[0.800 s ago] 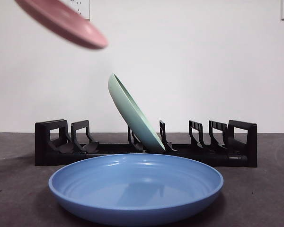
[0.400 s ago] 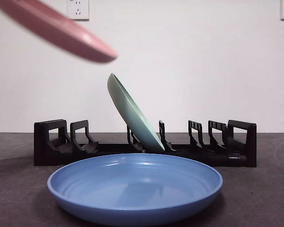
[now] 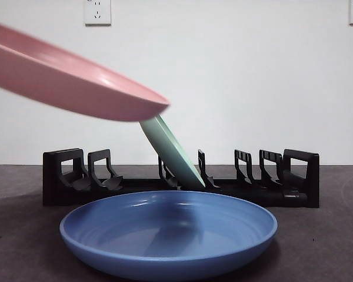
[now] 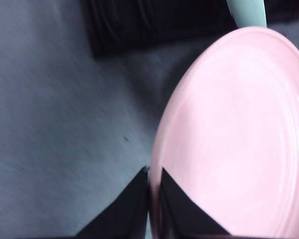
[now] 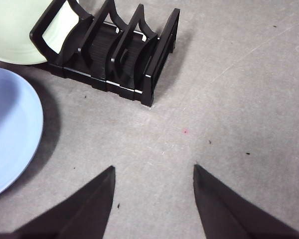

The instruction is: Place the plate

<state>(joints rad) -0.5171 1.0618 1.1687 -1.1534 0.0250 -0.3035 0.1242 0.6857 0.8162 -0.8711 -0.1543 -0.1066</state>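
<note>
1. The left gripper (image 4: 152,199) is clamped on the rim of the pink plate (image 4: 234,139), one black jaw on each face of the edge – the plate stretches away from the jaws toward the dish rack.
2. In the front view the pink plate (image 3: 70,82) hangs in the air, tilted, its far edge lower than the held edge and overlapping the top of the green plate (image 3: 173,155); whether the two touch cannot be told.
3. The green plate leans in a middle slot of the black dish rack (image 3: 270,176), beyond the tip of the held plate; the left wrist view shows only a sliver of it (image 4: 246,12) past the pink rim, with the dark rack (image 4: 139,25) alongside.
4. A blue plate (image 3: 167,235) lies flat on the grey table (image 3: 323,247), below the pink plate and in front of the rack.
5. The right gripper (image 5: 154,199) hovers over bare table with its jaws spread apart and nothing between them – the end of the rack (image 5: 119,55), the green plate (image 5: 15,35) and the edge of the blue plate (image 5: 10,129) lie ahead of it, well apart from the jaws.
6. Two white wall sockets (image 3: 97,12) sit high on the wall; no brand, label or lettering is readable on anything.
</note>
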